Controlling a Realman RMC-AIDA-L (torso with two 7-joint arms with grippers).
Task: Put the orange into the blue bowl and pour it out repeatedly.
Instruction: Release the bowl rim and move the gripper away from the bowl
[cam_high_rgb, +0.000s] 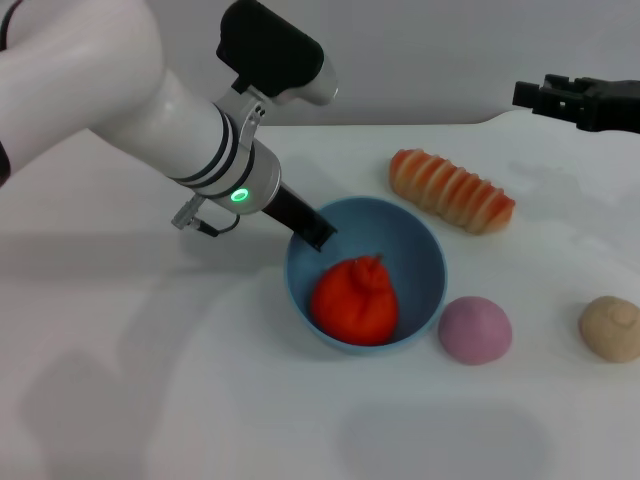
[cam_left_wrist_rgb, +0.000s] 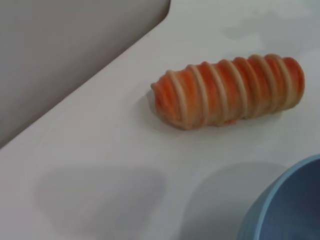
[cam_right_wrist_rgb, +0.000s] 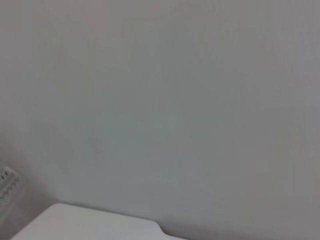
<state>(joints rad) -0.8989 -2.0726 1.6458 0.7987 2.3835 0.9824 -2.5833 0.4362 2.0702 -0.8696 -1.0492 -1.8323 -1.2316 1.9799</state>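
The orange (cam_high_rgb: 354, 300) lies inside the blue bowl (cam_high_rgb: 420, 250), which stands on the white table in the middle of the head view. My left gripper (cam_high_rgb: 318, 232) is at the bowl's rear left rim. One black finger (cam_high_rgb: 310, 225) reaches over the rim into the bowl, and the other is hidden behind the wall. It looks shut on the rim. The bowl's edge also shows in the left wrist view (cam_left_wrist_rgb: 287, 205). My right gripper (cam_high_rgb: 545, 97) hangs high at the far right, away from everything.
A striped orange-and-cream bread loaf (cam_high_rgb: 452, 190) lies behind the bowl to the right and also shows in the left wrist view (cam_left_wrist_rgb: 230, 90). A pink ball (cam_high_rgb: 475, 330) touches the bowl's right side. A beige bun (cam_high_rgb: 611, 328) sits at the right edge.
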